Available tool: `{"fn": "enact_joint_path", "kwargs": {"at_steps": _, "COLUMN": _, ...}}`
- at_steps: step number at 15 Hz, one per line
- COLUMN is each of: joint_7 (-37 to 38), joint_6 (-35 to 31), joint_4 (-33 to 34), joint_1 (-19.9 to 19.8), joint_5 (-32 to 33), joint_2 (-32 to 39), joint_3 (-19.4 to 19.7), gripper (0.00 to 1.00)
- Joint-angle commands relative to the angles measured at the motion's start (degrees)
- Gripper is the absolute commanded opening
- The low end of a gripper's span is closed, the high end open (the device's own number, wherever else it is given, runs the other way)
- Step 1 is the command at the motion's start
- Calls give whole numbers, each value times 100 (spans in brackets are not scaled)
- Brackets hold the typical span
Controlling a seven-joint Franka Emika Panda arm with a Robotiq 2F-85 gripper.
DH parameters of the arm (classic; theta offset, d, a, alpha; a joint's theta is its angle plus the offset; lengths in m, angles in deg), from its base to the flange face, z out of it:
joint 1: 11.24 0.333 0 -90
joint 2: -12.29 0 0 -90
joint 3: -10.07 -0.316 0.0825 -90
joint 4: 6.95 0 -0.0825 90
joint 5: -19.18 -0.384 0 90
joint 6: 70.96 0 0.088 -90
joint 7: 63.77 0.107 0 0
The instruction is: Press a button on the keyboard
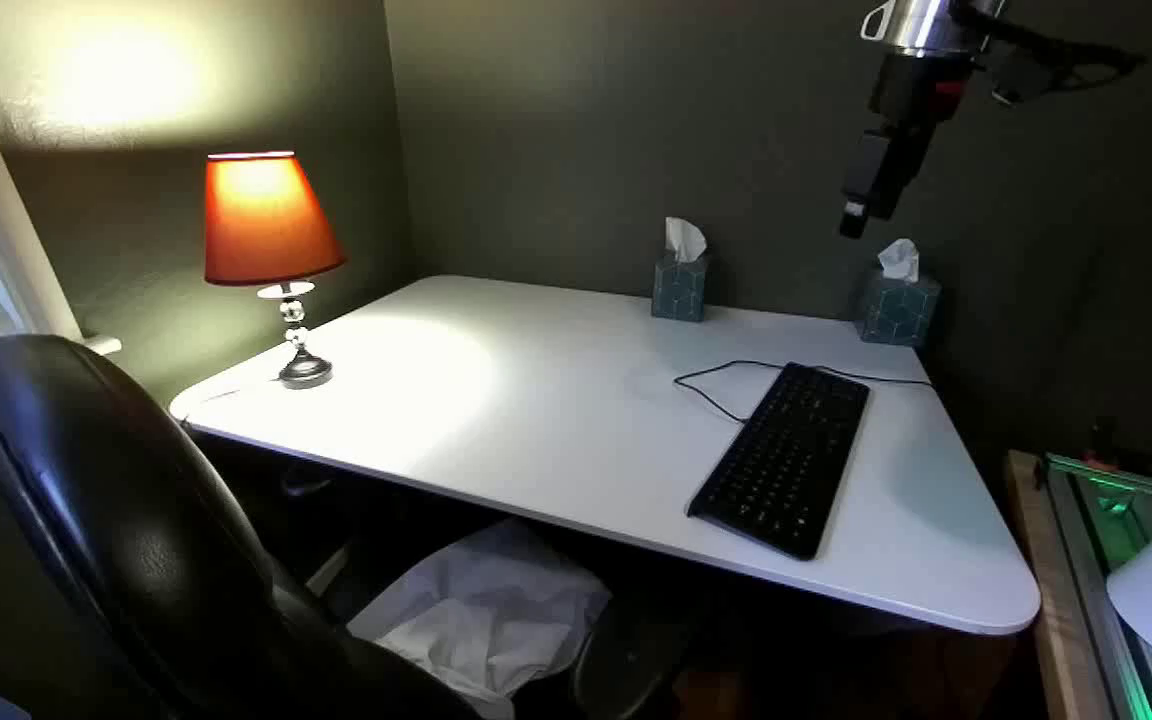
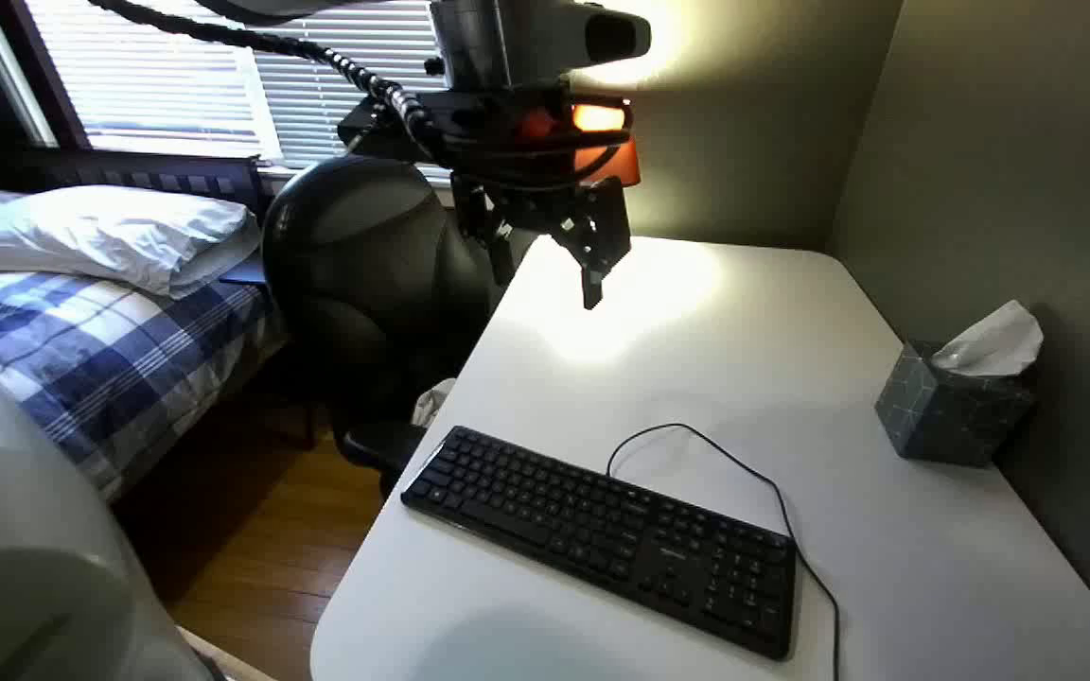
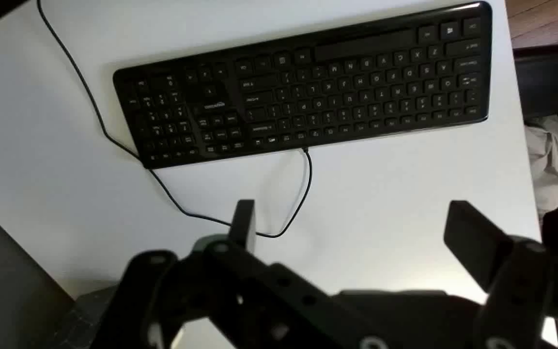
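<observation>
The black keyboard [image 1: 786, 460] lies flat on the white desk [image 1: 536, 400], near one end of it. It also shows in an exterior view [image 2: 602, 539] and fully in the upper part of the wrist view [image 3: 303, 89], with its lettering upside down. Its thin black cable [image 3: 309, 169] loops over the desk from the long back edge. My gripper [image 3: 351, 213] is open and empty, its two fingers wide apart. It hangs in the air high above the desk in both exterior views [image 1: 854, 222] [image 2: 547, 281], apart from the keyboard.
Two tissue boxes [image 1: 678, 288] [image 1: 899, 308] stand along the wall side of the desk. A lit lamp with a red shade [image 1: 266, 220] stands at the far end. A black office chair [image 2: 375, 293] is beside the desk. A bed [image 2: 110, 331] lies beyond it.
</observation>
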State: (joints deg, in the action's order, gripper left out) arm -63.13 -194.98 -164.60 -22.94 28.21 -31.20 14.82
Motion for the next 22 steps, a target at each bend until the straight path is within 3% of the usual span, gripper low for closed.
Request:
{"fn": "enact_joint_path", "kwargs": {"at_steps": 1, "joint_7": 14, "joint_6": 21, "joint_4": 13, "joint_1": 25, "joint_5": 18, "joint_2": 4, "joint_3": 22, "gripper": 100}}
{"fn": "enact_joint_path", "kwargs": {"at_steps": 6, "joint_7": 14, "joint_6": 21, "joint_4": 13, "joint_1": 25, "joint_5": 18, "joint_2": 11, "joint_3": 22, "gripper": 100}}
{"fn": "enact_joint_path", "kwargs": {"at_steps": 11, "joint_7": 11, "joint_6": 54, "joint_4": 11, "joint_1": 470, "joint_5": -124, "joint_2": 431, "joint_3": -274, "gripper": 100}}
{"fn": "enact_joint_path", "kwargs": {"at_steps": 21, "joint_7": -134, "joint_6": 99, "joint_4": 246, "joint_1": 1070, "joint_5": -423, "joint_2": 2335, "joint_3": -393, "gripper": 100}}
{"fn": "enact_joint_path", "kwargs": {"at_steps": 22, "joint_7": -187, "joint_6": 67, "joint_4": 300, "joint_1": 1109, "joint_5": -445, "joint_2": 2531, "joint_3": -399, "gripper": 88}}
